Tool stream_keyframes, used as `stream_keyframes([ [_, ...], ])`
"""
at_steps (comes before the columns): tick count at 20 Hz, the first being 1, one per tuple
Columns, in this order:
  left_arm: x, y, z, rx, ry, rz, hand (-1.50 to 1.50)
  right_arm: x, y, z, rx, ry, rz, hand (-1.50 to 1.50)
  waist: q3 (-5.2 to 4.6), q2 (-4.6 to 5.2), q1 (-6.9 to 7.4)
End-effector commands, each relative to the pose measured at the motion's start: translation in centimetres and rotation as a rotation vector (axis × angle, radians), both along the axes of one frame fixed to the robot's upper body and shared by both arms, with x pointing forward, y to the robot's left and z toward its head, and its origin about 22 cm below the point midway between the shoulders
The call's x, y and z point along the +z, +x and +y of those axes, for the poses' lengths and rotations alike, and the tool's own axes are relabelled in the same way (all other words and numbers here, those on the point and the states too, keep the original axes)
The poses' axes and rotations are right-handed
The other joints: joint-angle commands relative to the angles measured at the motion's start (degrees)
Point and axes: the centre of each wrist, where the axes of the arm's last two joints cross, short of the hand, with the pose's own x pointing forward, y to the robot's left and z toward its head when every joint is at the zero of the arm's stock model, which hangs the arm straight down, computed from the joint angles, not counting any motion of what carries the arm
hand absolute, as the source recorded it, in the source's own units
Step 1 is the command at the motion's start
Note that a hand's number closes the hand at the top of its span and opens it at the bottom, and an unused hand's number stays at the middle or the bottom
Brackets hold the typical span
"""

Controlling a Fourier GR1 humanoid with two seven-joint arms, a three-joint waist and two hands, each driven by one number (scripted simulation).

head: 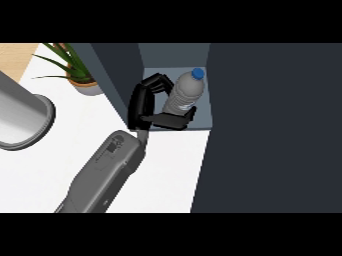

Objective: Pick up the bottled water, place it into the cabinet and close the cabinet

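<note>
Bottled water is held over the cabinet shelf, left hand curled around it, and pulling the fingers out carelessly risks tipping it against the open door's path.

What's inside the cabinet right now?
The bottled water is held over the cabinet shelf, blue cap up. The hand reaches in beside it, thumb and fingers curled round the bottle. The dark door on the right hides the rest of the interior.
</note>
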Motion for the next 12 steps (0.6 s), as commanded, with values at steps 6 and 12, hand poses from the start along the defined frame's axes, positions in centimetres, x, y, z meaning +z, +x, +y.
stream_keyframes([
  [6, -1.3, 2.2, -0.5, 0.111, 0.020, 0.077, 1.50, 1.7, -2.2, -1.7, 0.008, 0.020, -0.050, -1.50, 0.00, 0.41, -1.51],
  [12, -1.2, 4.2, 0.1, 0.203, 0.094, 0.087, 1.50, 0.8, -2.7, -1.6, 0.002, 0.026, -0.044, -1.50, -0.01, 0.48, -1.74],
])
